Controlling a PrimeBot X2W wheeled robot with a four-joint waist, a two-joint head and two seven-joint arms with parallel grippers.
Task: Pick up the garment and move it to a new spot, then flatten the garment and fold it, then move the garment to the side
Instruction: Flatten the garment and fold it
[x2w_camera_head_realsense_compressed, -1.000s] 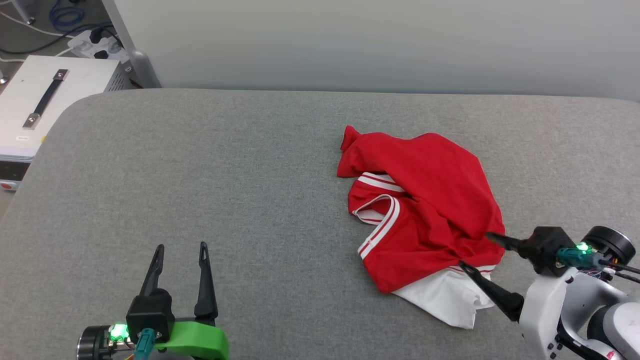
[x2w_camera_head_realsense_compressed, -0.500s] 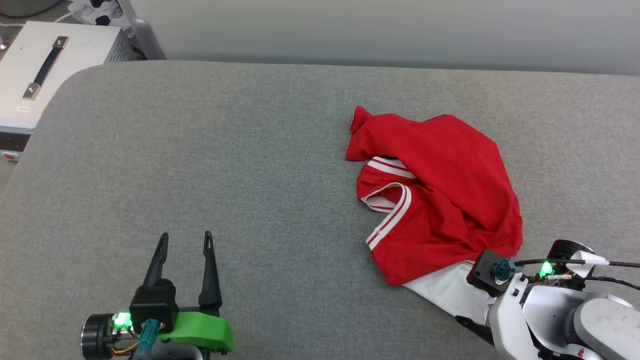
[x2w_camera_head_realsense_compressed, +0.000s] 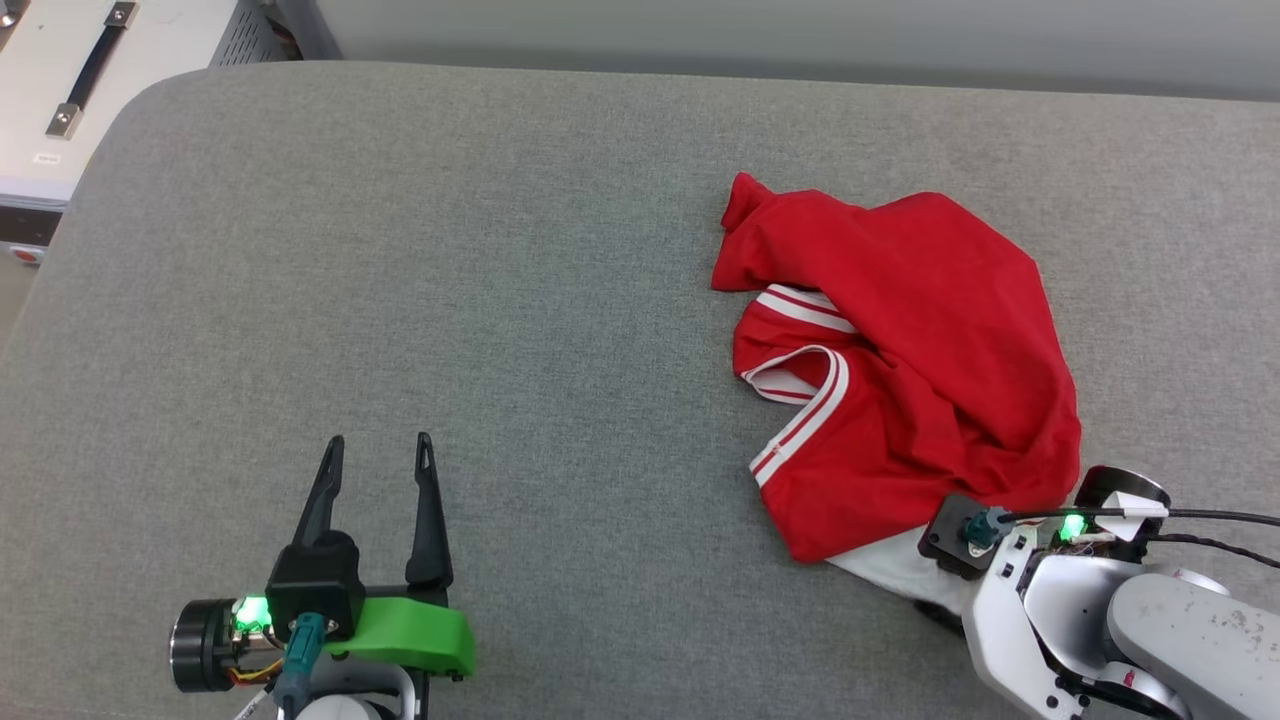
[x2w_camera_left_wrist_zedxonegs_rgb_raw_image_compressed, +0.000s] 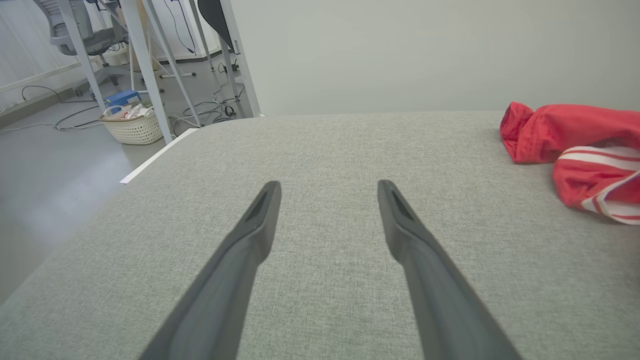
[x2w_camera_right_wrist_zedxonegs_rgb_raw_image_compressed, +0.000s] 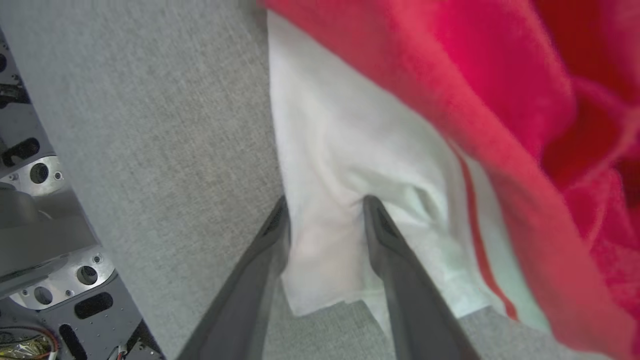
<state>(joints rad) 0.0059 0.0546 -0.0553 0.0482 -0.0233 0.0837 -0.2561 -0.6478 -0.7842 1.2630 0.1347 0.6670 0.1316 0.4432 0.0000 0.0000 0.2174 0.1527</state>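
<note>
The garment (x2w_camera_head_realsense_compressed: 900, 380) is a crumpled red heap with striped trim on the right half of the grey table, and its white sleeve (x2w_camera_head_realsense_compressed: 880, 570) pokes out at the near edge. My right gripper (x2w_camera_right_wrist_zedxonegs_rgb_raw_image_compressed: 325, 205) points down onto that white sleeve (x2w_camera_right_wrist_zedxonegs_rgb_raw_image_compressed: 350, 125). Its two fingers stand apart on either side of a puckered fold of the cloth, open. In the head view my right wrist (x2w_camera_head_realsense_compressed: 1010, 570) covers those fingers. My left gripper (x2w_camera_head_realsense_compressed: 378, 445) hovers open and empty over bare table at the near left, far from the garment (x2w_camera_left_wrist_zedxonegs_rgb_raw_image_compressed: 575, 135).
The grey padded table (x2w_camera_head_realsense_compressed: 500, 250) has wide free room left of the garment. A white case with a black handle (x2w_camera_head_realsense_compressed: 60, 90) stands past the far-left corner. On the floor beyond are a basket (x2w_camera_left_wrist_zedxonegs_rgb_raw_image_compressed: 132, 127) and desk legs. A wall backs the table.
The head camera has tilted down. My right gripper has turned downward and dropped onto the white sleeve, its fingers drawing closer together. The left gripper has stayed put.
</note>
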